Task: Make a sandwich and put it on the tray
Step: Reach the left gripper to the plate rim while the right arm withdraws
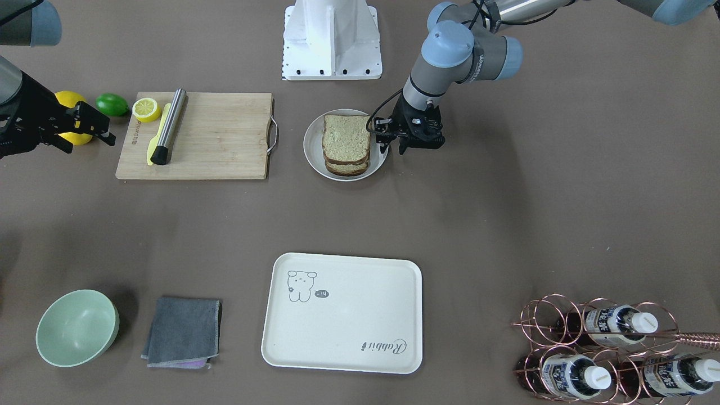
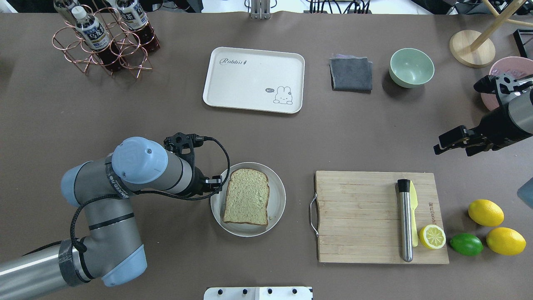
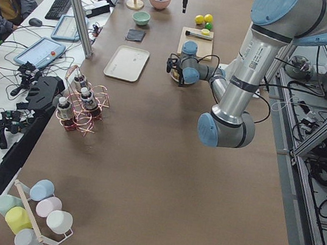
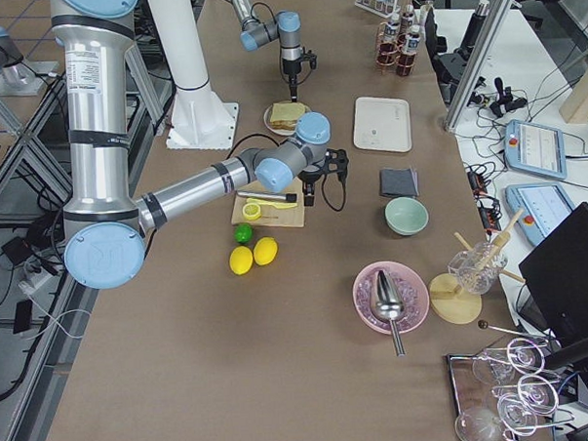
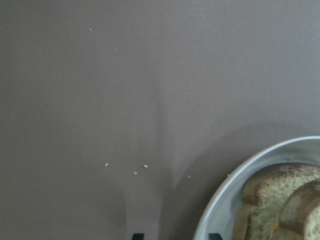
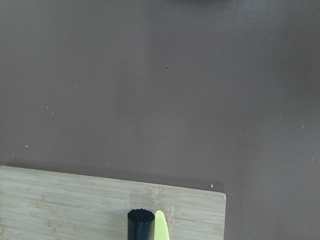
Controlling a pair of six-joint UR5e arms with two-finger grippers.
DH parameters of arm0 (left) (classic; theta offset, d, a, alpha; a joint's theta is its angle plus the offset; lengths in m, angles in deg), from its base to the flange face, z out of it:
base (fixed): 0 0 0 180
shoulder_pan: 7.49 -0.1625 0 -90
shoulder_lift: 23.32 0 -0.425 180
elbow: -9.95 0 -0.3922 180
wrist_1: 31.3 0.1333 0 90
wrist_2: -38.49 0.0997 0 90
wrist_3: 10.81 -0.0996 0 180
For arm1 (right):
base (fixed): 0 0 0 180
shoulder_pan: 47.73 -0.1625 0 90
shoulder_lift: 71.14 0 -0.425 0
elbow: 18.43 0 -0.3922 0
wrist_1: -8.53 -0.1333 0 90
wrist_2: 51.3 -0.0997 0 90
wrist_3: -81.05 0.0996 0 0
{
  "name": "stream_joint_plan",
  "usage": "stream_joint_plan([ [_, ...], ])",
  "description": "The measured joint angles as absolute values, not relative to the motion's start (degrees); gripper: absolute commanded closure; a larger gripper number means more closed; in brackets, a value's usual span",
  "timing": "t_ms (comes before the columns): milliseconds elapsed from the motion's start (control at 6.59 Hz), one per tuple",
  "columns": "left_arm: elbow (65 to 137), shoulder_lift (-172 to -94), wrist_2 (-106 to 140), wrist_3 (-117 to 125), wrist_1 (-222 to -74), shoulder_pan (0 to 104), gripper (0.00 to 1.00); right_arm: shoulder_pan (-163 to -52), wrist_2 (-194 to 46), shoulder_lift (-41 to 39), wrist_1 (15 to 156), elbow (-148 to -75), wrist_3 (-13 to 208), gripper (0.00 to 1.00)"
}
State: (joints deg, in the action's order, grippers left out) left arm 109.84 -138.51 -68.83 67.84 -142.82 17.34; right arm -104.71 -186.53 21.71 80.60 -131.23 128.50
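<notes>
Sandwich [image 1: 346,143], apparently assembled, stacked on round plate [image 1: 311,147], well apart from tray [image 1: 343,343]; transfer remains. Left gripper [image 1: 392,147] beside plate, jaws apart, holding nothing; right gripper [image 2: 454,143] near cutting board [image 1: 225,140], jaws wide open.

Tray [image 2: 250,83]: script "Rabbit" at one corner; small dark bubble reads "hi!" by the drawing. Board [image 2: 358,216] edge stamp, bottle [image 2: 93,33] labels: illegible.

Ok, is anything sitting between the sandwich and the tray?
Nothing visible. The sandwich sits on the plate, and only bare table lies between it and the tray. The cloth lies off to the tray's side.
</notes>
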Motion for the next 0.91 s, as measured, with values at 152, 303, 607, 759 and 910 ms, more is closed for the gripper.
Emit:
stream_joint_plan([
  [152, 109.71, -138.9, -68.83, 67.85, -142.86, 16.78, 0.55, -104.98, -186.56, 21.82, 80.6, -131.29, 128.48, 0.0],
  [303, 109.58, -139.15, -68.83, 67.88, -142.9, 16.4, 0.6, -105.23, -186.56, 21.98, 80.6, -131.39, 128.48, 0.0],
  [607, 109.59, -139.11, -68.85, 67.96, -142.9, 16.12, 1.0, -105.51, -186.56, 22.29, 80.66, -131.52, 128.45, 0.0],
  [759, 109.68, -139.13, -68.91, 68.05, -142.86, 16.09, 1.0, -105.57, -186.57, 22.39, 80.7, -131.53, 128.49, 0.0],
  [910, 109.7, -139.13, -68.94, 68.22, -142.85, 16.07, 1.0, -105.67, -186.59, 22.43, 80.74, -131.5, 128.51, 0.0],
])
